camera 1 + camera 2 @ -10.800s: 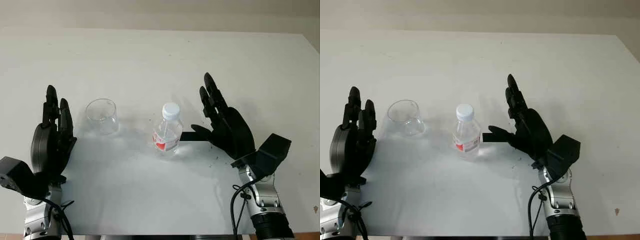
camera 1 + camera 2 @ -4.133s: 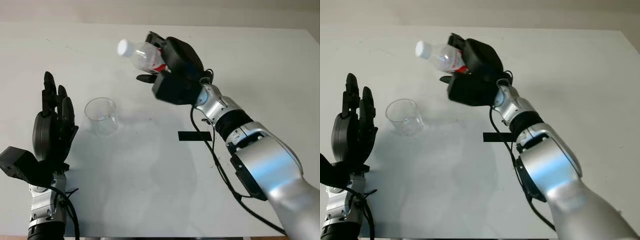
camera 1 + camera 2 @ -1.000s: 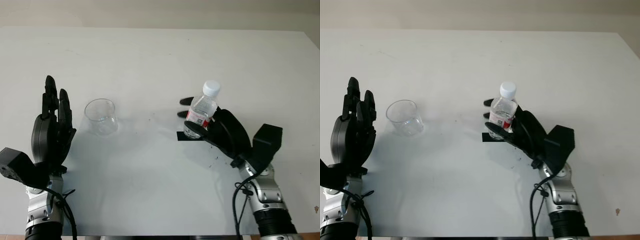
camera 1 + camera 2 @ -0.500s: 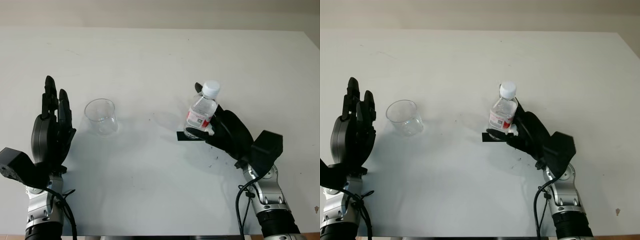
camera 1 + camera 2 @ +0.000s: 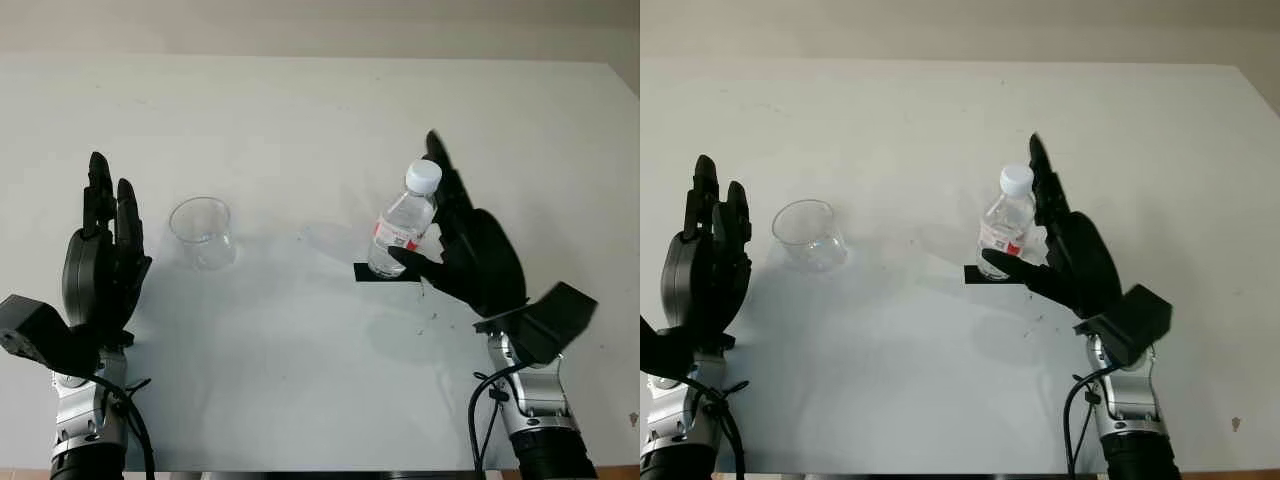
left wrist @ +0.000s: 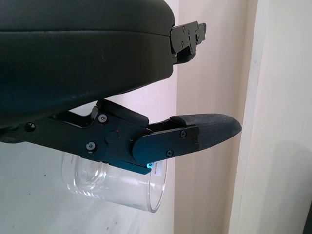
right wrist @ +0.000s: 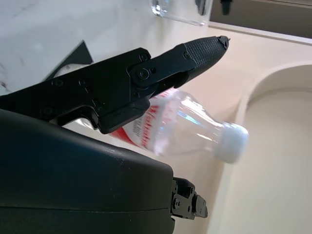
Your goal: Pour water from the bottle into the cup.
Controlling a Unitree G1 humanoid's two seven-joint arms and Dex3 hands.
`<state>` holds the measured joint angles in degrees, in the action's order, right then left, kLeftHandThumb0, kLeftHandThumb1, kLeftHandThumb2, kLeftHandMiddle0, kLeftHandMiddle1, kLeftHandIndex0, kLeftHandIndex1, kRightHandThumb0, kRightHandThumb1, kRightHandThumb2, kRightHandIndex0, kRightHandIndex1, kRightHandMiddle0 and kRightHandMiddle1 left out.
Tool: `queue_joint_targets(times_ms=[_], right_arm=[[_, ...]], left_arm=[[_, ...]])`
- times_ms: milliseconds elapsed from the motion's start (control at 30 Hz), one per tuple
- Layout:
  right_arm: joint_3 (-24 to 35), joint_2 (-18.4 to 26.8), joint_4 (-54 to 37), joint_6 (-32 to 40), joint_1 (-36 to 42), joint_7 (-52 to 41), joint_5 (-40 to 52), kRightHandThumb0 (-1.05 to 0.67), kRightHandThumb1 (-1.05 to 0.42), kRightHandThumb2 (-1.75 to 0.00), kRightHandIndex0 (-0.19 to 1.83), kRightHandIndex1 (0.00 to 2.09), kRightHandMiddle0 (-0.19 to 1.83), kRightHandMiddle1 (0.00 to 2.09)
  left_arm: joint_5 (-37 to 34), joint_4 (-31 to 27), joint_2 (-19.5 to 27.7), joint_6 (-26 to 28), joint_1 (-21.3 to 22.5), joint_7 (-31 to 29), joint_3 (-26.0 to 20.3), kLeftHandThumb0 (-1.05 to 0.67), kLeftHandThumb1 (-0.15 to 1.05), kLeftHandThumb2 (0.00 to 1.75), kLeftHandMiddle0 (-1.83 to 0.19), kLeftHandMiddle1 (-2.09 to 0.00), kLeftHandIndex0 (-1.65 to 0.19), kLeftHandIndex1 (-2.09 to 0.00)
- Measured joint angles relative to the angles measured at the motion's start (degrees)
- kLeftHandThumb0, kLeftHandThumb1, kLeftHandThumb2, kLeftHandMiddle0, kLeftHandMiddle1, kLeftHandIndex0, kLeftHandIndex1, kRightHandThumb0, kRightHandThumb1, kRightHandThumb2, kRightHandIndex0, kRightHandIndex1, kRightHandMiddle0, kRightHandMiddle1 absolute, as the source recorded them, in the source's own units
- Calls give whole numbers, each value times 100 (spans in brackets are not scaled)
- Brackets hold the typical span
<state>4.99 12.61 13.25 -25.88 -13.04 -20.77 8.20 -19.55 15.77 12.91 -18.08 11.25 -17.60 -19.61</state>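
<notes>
White surface carried everything we needed: the cup stood upright at the left, and the bottle stood at the right on the black tape mark, well apart from the cup. Its white cap was on, and the bottle stood upright.

Our right hand stood just beside the bottle on its right, fingers extended up past the cap and the thumb reaching in front of the lower body. We judged the hand open and holding nothing; whether the thumb touched the plastic we could not tell. In the right wrist view the bottle lay between a finger and the palm, not clamped.

Our left hand was raised, open, just left of the cup and apart from it.

We judged the step in hand to be the release. To do it well, we wanted the base flat on the surface before the hand drew off, and we wanted to back away to the right and near side rather than sweep the thumb across the body, since a light bottle would tip easily. The cup looked empty to us, so with the cap on, no pour had reached it.
</notes>
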Motion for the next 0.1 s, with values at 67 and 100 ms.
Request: queue_joint_targets(times_ms=[67,100], right_arm=[[-1,2,-35,76,37,-39,52,-82,-94,-5,-19,0,-19,0],[-4,3,-49,122,70,-57,68,-82,-94,-5,-19,0,-19,0]], left_arm=[[-1,20,1,0,9,-17,0,-73,105,58,19,0,19,0],[-1,29,1,-1,11,-28,0,-73,105,58,19,0,19,0]])
